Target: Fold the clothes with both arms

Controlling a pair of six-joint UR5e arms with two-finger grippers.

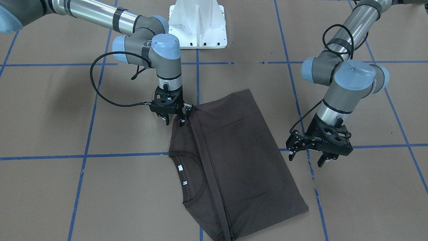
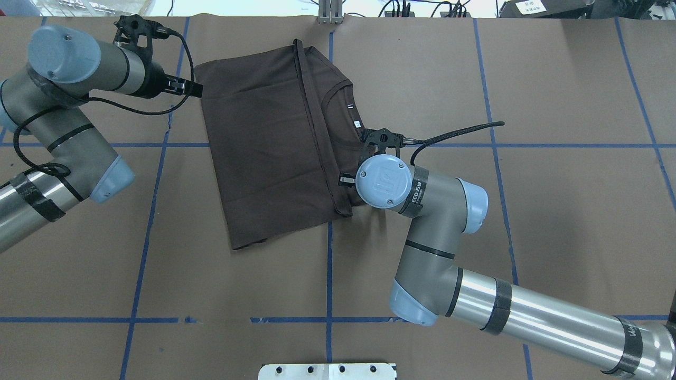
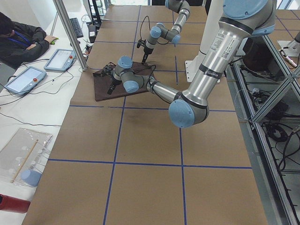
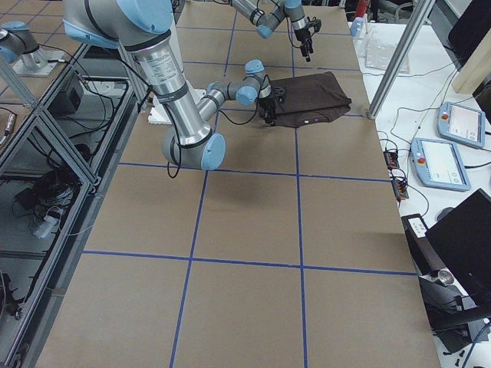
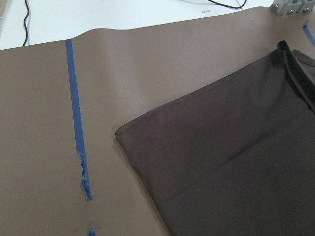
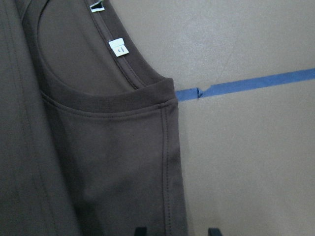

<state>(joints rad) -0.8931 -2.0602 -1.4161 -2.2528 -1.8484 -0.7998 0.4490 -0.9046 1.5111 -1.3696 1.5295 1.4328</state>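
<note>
The dark brown T-shirt [image 1: 234, 150] [image 2: 264, 148] lies flat on the brown table, one side folded over along a straight hemmed line. Its ribbed collar with white neck tags [image 1: 181, 168] [image 6: 118, 48] stays uncovered. My right gripper [image 1: 174, 122] points down at the shirt's shoulder edge. The right wrist view shows this gripper [image 6: 177, 230] open, its two tips apart on either side of that edge. My left gripper [image 1: 306, 159] [image 2: 190, 87] hovers open just off the opposite side of the shirt, holding nothing. In the left wrist view only the shirt's corner [image 5: 123, 132] shows.
Blue tape lines [image 1: 87, 155] grid the table. The white pedestal base [image 1: 197, 23] [image 2: 327, 371] stands on the robot's side. A seated person [image 3: 18, 37] and tablets [image 3: 58, 58] sit on a white table beyond the far edge, next to an aluminium post [image 3: 70, 33].
</note>
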